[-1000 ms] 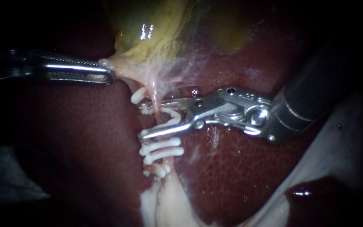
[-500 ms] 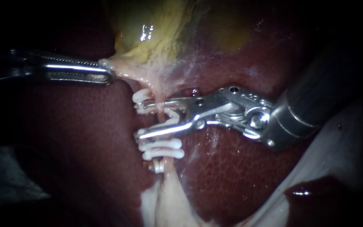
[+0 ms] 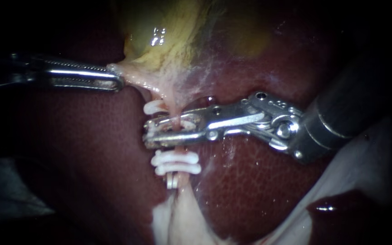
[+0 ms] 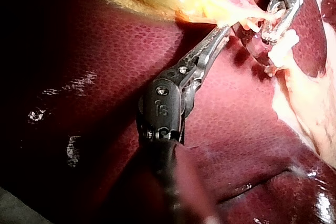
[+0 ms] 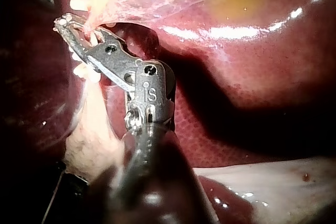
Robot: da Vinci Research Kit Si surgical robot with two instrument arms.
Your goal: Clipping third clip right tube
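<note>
My left instrument (image 3: 115,80) comes in level from the left, its jaws shut on the pale neck tissue of the yellow gallbladder (image 3: 169,36) and holding it taut. A thin pink tube (image 3: 173,108) runs down from there. My right instrument (image 3: 147,133) reaches across it from the right, jaws squeezed onto a white clip (image 3: 183,124) that straddles the tube. One white clip (image 3: 153,107) sits just above the jaws and two more (image 3: 176,163) just below. In the right wrist view the jaws (image 5: 67,26) pinch the tube. The left wrist view shows my left jaws (image 4: 220,31) on the yellow tissue.
Dark red liver (image 3: 91,149) surrounds the tube on both sides. Another small white clip (image 3: 172,181) sits under the white clips. Pale white tissue (image 3: 178,218) spreads below them, and a white sheet (image 3: 364,168) lies at the lower right.
My right instrument's jaws have closed from wide apart to nearly together, pressing the white clip around the tube. My left instrument has held still.
</note>
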